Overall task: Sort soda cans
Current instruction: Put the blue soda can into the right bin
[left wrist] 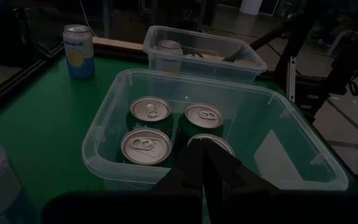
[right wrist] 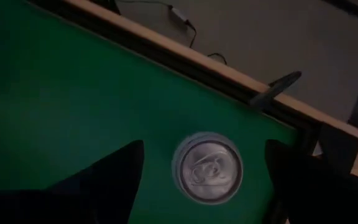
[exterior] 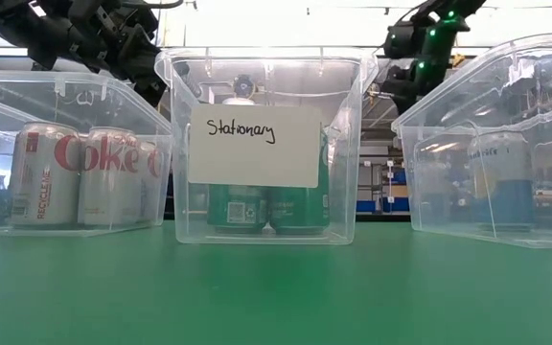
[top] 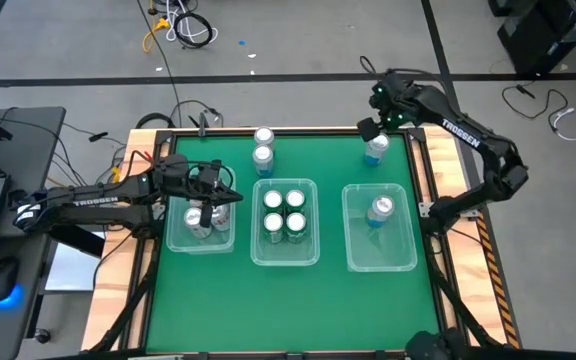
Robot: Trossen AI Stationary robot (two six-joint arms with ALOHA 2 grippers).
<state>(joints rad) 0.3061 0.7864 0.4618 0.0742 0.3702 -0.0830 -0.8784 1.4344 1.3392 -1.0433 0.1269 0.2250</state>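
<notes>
Right wrist view: can (right wrist: 207,166) between open pincer (right wrist: 205,171) fingers

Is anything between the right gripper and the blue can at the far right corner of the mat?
Nothing visible. The right gripper hangs open directly above the blue can, its fingers spread to either side of the can's top, with only bare green mat around it.

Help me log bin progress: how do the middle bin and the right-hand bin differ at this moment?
The middle bin holds four green cans packed in a square; the right-hand bin holds a single blue can standing alone. The middle bin carries a white card reading "Stationary" on its front wall; the right-hand bin shows none. Both are clear plastic, open-topped, upright on the green table.
</notes>
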